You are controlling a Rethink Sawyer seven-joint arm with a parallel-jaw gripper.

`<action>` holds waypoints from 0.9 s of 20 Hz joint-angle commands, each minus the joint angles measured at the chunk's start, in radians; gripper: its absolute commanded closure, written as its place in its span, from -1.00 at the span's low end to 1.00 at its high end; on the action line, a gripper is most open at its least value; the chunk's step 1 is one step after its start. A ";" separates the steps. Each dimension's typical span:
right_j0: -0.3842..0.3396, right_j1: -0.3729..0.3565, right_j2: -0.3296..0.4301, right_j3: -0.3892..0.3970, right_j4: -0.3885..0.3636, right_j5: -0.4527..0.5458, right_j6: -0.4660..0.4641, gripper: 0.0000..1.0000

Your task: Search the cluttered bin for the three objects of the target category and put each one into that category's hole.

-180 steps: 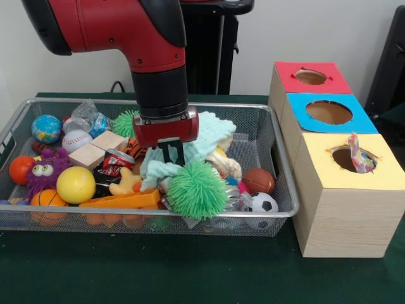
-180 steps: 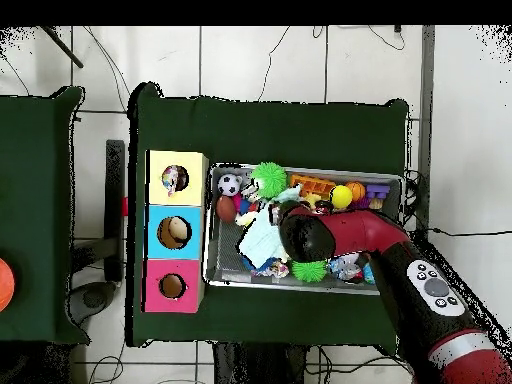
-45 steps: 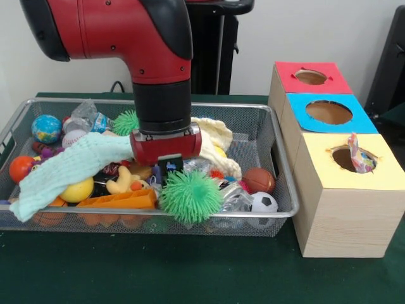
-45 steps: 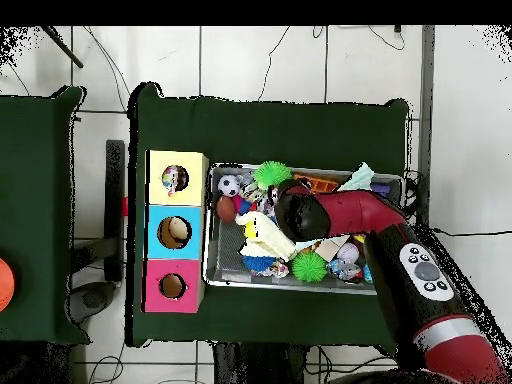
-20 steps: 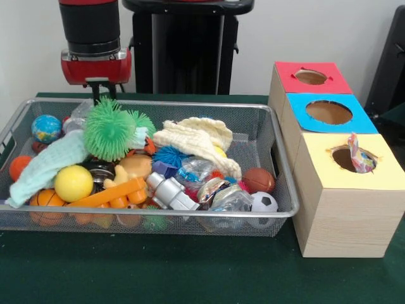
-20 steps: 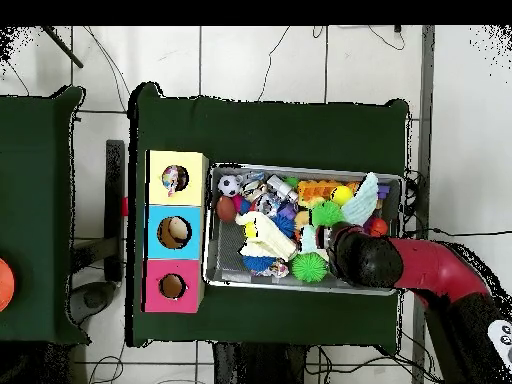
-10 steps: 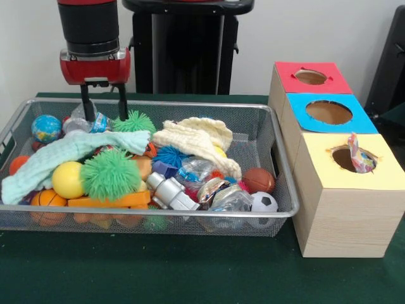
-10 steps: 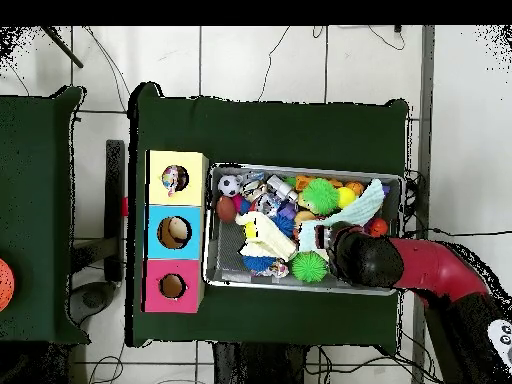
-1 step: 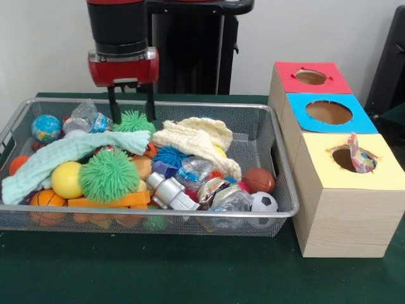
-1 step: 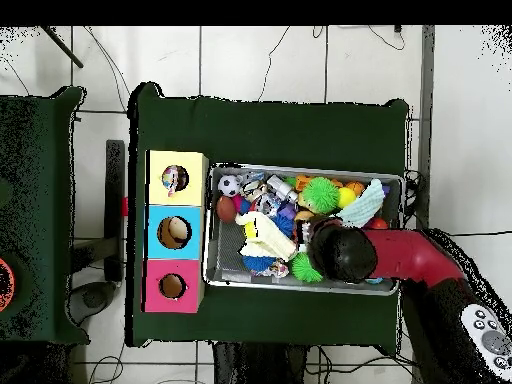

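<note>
The front view sits low and close, looking down at a slant across the green worktop (image 9: 190,278) into the wire bin (image 9: 278,190), which fills most of the frame. The fingers (image 9: 114,107) hang in the upper part of it, with the three-hole sorting box (image 9: 342,215) well off to the picture's right of them. The overhead view looks straight down from much higher, taking in the whole worktop (image 10: 270,130) and the tiled floor (image 10: 260,60) round it. There the box (image 10: 177,232) lies on the picture's left of the bin (image 10: 212,275). Both views share bin, box and worktop, turned half round against each other.
</note>
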 commanded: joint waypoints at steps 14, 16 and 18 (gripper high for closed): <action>0.152 0.240 -0.161 -0.025 -0.116 -0.233 0.140 -1.00; 0.160 0.278 -0.184 -0.049 -0.119 -0.279 0.143 -1.00; 0.174 0.316 -0.210 -0.076 -0.121 -0.323 0.148 -1.00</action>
